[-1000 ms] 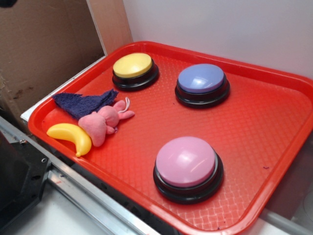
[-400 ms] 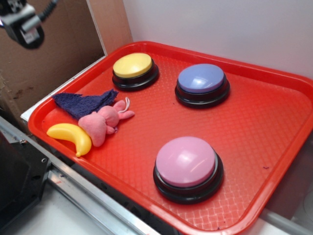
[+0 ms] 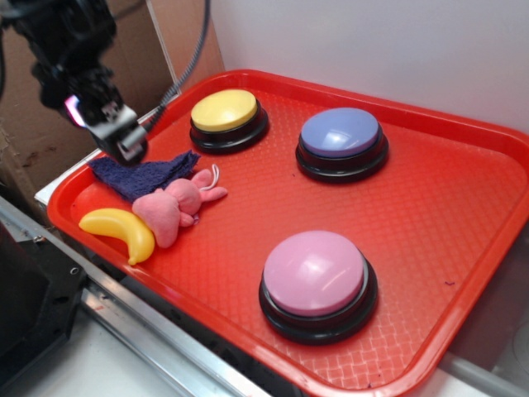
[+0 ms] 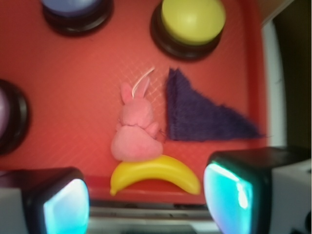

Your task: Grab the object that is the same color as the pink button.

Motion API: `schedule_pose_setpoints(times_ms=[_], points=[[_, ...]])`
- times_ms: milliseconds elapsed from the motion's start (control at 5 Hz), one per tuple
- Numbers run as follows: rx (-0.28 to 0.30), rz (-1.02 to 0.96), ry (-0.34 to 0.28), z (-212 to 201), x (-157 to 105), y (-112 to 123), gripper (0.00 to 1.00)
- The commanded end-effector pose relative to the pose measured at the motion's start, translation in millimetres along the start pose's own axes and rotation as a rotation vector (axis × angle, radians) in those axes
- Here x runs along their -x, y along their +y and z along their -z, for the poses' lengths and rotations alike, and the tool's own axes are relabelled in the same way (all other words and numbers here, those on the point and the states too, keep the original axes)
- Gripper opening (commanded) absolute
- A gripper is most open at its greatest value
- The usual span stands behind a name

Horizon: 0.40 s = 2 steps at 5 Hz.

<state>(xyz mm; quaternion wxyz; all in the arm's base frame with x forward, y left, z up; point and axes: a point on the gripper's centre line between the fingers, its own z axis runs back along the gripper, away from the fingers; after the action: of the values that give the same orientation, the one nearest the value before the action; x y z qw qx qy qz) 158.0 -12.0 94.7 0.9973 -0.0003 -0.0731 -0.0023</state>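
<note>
A small pink plush bunny [image 3: 177, 208] [image 4: 136, 130] lies near the left end of the red tray [image 3: 446, 207], its ears and white string loop pointing toward the yellow button. The large pink button [image 3: 316, 279] on its black base stands at the tray's front; only its edge [image 4: 6, 117] shows at the left of the wrist view. My gripper [image 3: 124, 142] [image 4: 146, 202] hangs open above the tray's left rim, behind and left of the bunny, with nothing between its fingers [image 4: 66, 204].
A yellow toy banana [image 3: 121, 231] [image 4: 155, 173] touches the bunny's rear. A dark blue cloth [image 3: 142, 174] [image 4: 200, 112] lies just behind the bunny. A yellow dome button [image 3: 226, 117] and a lavender-blue one [image 3: 341, 141] stand at the back. Cardboard rises at the left, a white wall behind.
The gripper came in from the upper left and dropped down and to the right toward the tray's left end. The objects on the tray have not moved.
</note>
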Motion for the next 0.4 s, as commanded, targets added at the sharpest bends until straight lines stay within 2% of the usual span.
schedule_pose_setpoints(times_ms=[0,200], points=[[-0.015,-0.133,0.049,50.8,-9.7,-2.4,1.0],[-0.035,-0.128,0.084,67.1,-9.0,-9.0,1.0]])
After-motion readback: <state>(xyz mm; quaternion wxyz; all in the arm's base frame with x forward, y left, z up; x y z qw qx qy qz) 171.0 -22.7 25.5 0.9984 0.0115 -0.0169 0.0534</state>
